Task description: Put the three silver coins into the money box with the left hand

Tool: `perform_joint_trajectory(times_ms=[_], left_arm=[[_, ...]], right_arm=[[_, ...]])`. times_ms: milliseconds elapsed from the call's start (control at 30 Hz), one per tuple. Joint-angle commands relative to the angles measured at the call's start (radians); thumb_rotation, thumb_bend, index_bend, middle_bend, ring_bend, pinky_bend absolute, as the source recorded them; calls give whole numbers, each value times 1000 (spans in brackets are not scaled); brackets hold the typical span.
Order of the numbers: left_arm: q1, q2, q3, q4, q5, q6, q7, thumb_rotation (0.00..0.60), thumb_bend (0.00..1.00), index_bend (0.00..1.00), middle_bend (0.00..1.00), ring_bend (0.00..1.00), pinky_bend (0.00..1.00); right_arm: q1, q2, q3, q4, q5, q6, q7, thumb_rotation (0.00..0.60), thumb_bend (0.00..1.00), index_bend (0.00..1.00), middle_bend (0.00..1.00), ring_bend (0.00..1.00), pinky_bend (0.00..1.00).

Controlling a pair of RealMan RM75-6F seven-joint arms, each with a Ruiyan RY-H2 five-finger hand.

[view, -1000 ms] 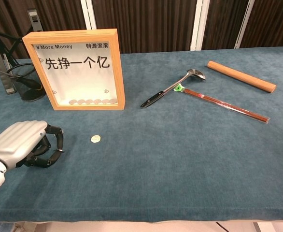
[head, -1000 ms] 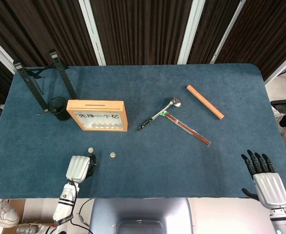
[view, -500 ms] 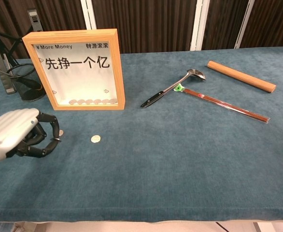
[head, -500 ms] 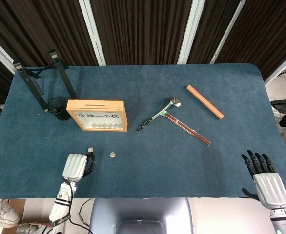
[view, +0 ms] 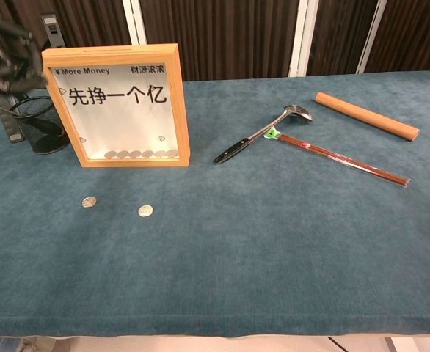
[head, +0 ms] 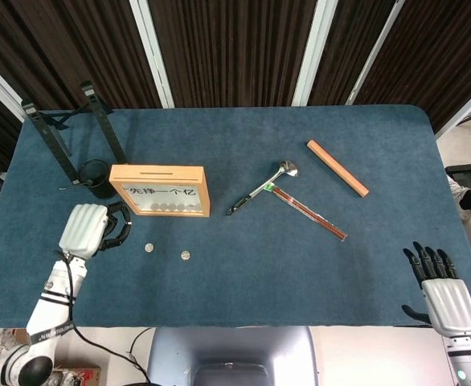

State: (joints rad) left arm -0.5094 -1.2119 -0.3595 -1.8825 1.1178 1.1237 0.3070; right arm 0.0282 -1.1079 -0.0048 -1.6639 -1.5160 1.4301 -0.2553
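left hand [head: 85, 228]: raised beside the box's left end, fingers curled in; can't tell if they pinch a coin
money box [head: 160, 190]: upright, slot on top
coins: two on cloth, [head: 149, 248] and [head: 186, 256]; third unseen
step: probably carrying to slot; next, align over it
clutter: pen cup [head: 97, 178] close behind my hand; ladle [head: 261, 189], chopsticks [head: 308, 212] close together, wooden stick [head: 337, 168] apart
right hand [head: 443, 299]: spread, idle

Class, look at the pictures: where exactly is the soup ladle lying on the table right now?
In the head view the ladle lies right of the money box, its bowl beside the packaged chopsticks.
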Motion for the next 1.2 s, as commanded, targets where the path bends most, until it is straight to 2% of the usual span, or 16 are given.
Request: perform_joint_trajectory(times_ms=[33,233,500,767,1200], left_arm=[[-168,77,-141,-11,-263,-109,106,600,449,649,1000,1000,1000],[-312,16,-161,85,-424,-113,181,600,454,637,1000,1000,1000],[-449,-68,-128,222,-563,-139,237,600,458,638,1000,1000,1000],[-491,-97,-92,295,-615,-148,228,600,456,639,1000,1000,1000],[-504,-85,-43,287,-617,-129,219,600,457,642,1000,1000,1000]], right_arm=[[1,6,6,-1,10,0,9,600,152,0,0,0,0],[3,14,15,0,38,-8,22,600,151,0,0,0,0],[-2,35,21,2,54,-4,62,600,151,0,0,0,0],[-5,44,21,3,54,2,79,600,151,0,0,0,0],[-6,42,18,1,48,7,73,600,151,0,0,0,0]])
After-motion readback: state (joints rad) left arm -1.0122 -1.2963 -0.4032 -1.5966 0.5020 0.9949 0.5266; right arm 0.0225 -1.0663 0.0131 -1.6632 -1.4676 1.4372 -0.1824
